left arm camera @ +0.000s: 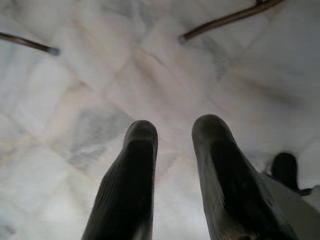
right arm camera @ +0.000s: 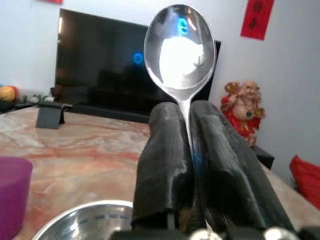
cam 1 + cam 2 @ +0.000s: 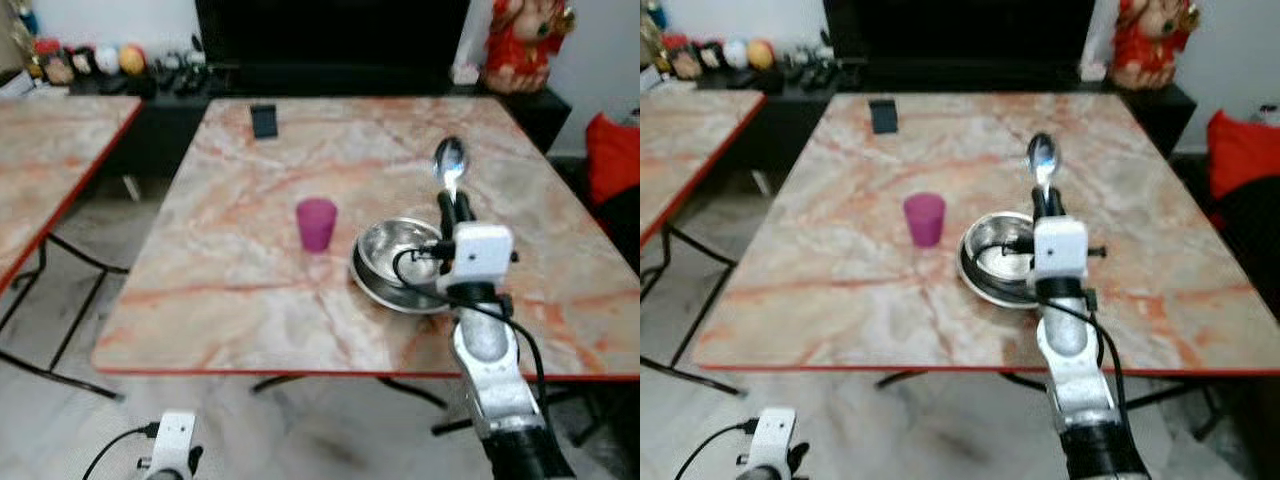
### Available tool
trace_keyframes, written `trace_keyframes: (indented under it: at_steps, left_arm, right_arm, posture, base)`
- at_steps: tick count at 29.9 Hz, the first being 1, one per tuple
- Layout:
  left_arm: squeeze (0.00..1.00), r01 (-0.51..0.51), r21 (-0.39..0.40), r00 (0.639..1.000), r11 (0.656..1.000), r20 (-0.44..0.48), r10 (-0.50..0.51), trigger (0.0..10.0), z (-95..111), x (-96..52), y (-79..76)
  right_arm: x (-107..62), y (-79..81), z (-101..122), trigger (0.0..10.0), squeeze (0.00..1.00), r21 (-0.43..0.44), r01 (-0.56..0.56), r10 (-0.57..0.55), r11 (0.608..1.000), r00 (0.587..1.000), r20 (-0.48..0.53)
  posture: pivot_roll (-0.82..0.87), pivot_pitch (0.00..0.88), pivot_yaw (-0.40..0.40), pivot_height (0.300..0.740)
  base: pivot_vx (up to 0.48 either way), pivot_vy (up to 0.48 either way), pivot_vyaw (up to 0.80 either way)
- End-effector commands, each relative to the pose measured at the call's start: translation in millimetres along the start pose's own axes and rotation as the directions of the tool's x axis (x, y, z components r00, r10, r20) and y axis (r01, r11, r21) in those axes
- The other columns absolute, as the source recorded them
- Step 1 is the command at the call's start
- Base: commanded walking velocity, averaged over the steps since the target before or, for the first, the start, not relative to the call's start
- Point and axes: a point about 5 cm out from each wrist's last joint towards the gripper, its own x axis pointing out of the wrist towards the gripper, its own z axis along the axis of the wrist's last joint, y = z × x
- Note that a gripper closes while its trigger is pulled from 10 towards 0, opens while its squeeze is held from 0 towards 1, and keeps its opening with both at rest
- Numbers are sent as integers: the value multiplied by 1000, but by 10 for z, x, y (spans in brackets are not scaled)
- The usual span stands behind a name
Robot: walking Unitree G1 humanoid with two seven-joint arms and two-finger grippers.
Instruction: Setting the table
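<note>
I am holding the spoon tight in the right gripper, to the right of the bowl, above the worktop. It could slip and clatter. The left gripper is hanging loose, jaws apart.

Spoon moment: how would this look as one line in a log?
right tool: shut on spoon, right of bowl | cup: left of bowl | left tool: idle, open

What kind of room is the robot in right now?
Probably a home living or dining room: a marble-patterned table holds a steel bowl and a purple cup, with a dark TV screen and a red figurine on a low cabinet behind.
</note>
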Motion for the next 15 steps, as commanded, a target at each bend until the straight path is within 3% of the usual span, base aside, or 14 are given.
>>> trace_keyframes:
  at_steps: [1, 3, 15]
  left_arm:
    - [0, -4, 12, 1000, 1000, -14, 4, 10000, -20, -4, 30]
    - [0, -5, 12, 1000, 1000, -14, 6, 10000, -17, -3, 32]
    - [0, -14, -4, 1000, 1000, -20, 14, 10000, -9, 2, 34]
  right_arm:
    - [42, 8, 65, 10000, 0, 0, -5, 5, 1000, 1000, 25]
    - [40, -9, 58, 10000, 0, -5, 0, 0, 1000, 1000, 21]
    - [70, -80, 9, 10000, 0, 14, 45, -45, 999, 999, -18]
  posture:
    - [-49, 0, -9, 740]
    - [-49, 0, -9, 740]
    - [-44, 0, -9, 740]
  base:
    - [0, -330, 0]
    - [0, -322, 0]
    - [0, 0, 0]
